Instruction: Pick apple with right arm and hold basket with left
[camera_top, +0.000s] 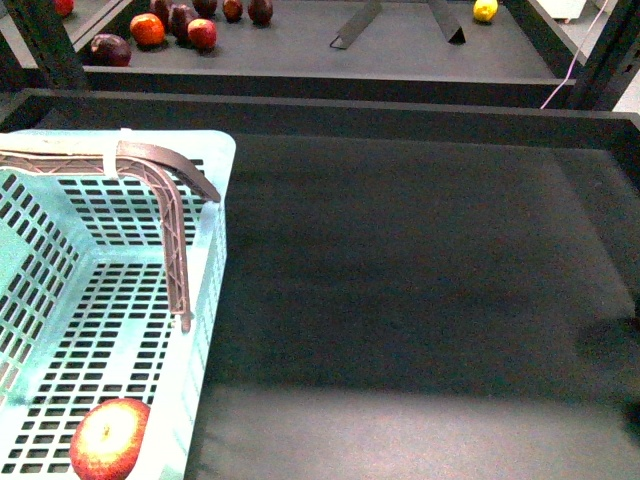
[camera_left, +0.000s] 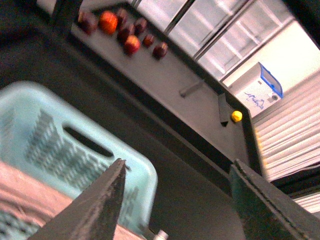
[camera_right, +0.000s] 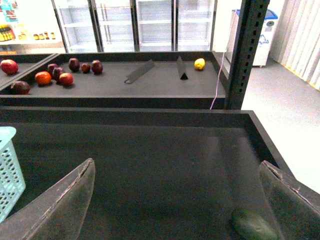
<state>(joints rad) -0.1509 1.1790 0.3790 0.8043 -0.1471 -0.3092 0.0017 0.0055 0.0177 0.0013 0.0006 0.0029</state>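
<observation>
The red apple with yellowish streaks lies inside the pale mint-blue basket, near its front corner, in the front view. The basket stands at the left of the dark table, its brown lattice handle folded across the top. Neither arm shows in the front view. My left gripper is open and empty, above the basket's rim beside an oval hand hole. My right gripper is open and empty over the dark table; the basket's corner shows at one edge.
A back shelf holds a group of small dark red and orange fruits and a yellow lemon. A dark green object lies on the table by my right gripper. A black upright post stands near the table's far corner.
</observation>
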